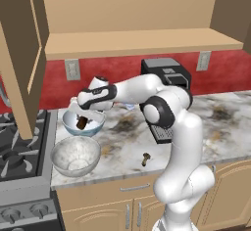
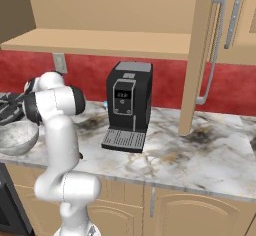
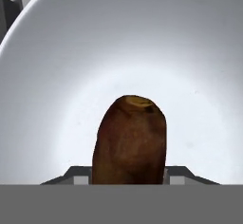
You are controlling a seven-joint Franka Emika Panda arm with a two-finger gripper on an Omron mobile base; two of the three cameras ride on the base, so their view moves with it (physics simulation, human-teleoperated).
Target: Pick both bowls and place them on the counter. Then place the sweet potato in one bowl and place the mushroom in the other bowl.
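Your gripper (image 1: 84, 119) is clamping the sweet potato (image 3: 129, 140) upright, hanging inside the pale blue bowl (image 1: 83, 125) on the counter (image 1: 215, 127) (mushroom (image 1: 145, 159) lying apart, near the front edge).

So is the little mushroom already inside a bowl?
No, the mushroom lies on the bare counter, to the right of the grey bowl and apart from it.

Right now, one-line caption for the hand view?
Hand holding the sweet potato over the pale inside of the blue-patterned bowl.
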